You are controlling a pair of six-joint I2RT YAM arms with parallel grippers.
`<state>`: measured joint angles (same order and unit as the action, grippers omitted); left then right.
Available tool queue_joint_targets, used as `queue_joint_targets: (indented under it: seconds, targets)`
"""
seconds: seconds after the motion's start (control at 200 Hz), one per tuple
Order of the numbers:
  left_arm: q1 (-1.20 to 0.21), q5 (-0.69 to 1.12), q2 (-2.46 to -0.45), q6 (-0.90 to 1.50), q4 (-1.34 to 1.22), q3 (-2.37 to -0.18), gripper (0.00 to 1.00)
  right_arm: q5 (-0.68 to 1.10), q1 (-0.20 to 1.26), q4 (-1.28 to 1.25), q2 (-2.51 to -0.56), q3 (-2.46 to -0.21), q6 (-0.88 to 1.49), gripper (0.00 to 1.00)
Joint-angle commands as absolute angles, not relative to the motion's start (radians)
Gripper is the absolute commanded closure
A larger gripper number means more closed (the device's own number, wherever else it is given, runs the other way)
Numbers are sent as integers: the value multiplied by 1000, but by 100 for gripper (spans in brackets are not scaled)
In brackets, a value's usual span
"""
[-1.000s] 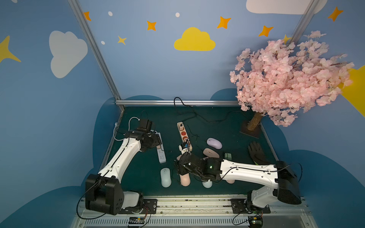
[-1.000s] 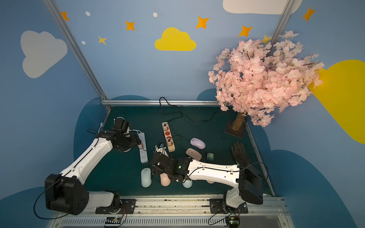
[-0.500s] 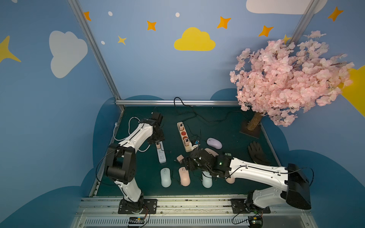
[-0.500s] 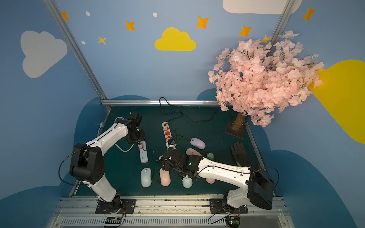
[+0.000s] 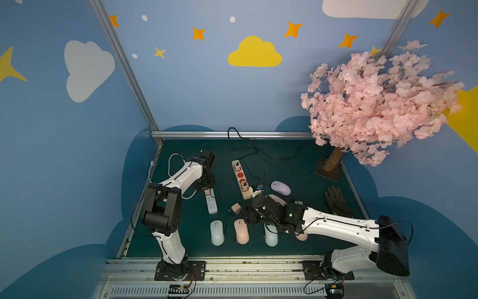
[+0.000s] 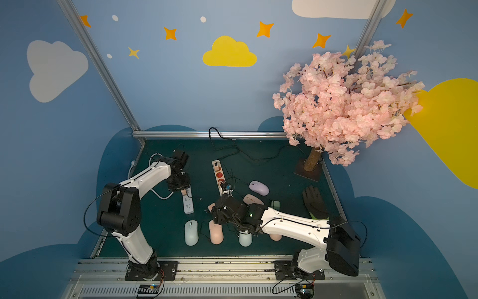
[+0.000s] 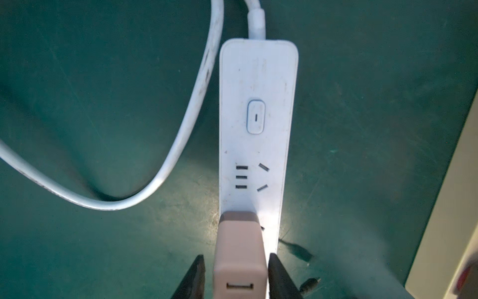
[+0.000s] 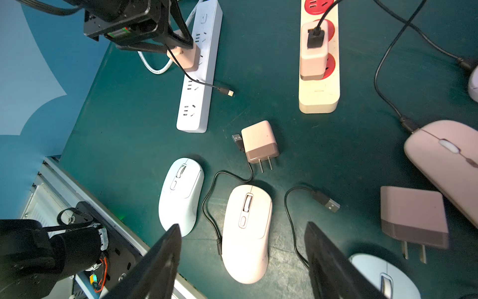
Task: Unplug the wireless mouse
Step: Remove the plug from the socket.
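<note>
Green surface: we list the pink adapter seated in the white power strip, left claw narrow astride it, apparently for pulling. Right claw, wide and empty, hangs over the pink mouse.

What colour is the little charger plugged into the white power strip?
The charger is dusty pink; the left wrist view shows it best.

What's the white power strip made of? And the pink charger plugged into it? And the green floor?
Power strip: looks like hard plastic, smooth with a slight shine, marked by faint scuffs.
Charger: probably matte plastic, going by its even colour and rounded moulded edges.
Floor: a dull, scratched sheet, perhaps rubber or vinyl; the look doesn't settle which.
</note>
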<state>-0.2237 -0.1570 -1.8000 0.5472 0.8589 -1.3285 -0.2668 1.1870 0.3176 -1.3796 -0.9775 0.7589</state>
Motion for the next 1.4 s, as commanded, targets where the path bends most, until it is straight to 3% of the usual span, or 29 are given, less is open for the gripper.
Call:
queue_joint_targets:
  seconds: [0.0,0.235,0.38,0.576,0.771,1.066,1.392]
  targets:
    - [-225,-151,-1818,547,859,-1319,65,-265,1184,322,-1361,-969,762,26]
    - [-224,-136,-1796,542,853,-1304,84,-252,1172,291,-1375,-977,750,26]
    - [-185,-30,-1729,517,776,-1232,96,-186,1141,235,-1440,-1026,715,26]
    - [-52,307,-1644,515,569,-1070,97,-22,1065,222,-1621,-1187,711,26]
    - [69,596,-1652,520,390,-960,96,126,1001,367,-1869,-1461,706,33]
    - [89,670,-1657,493,337,-943,97,452,880,342,-2165,-1721,693,45]
    - [88,687,-1640,493,307,-931,96,549,853,487,-2344,-1949,609,47]
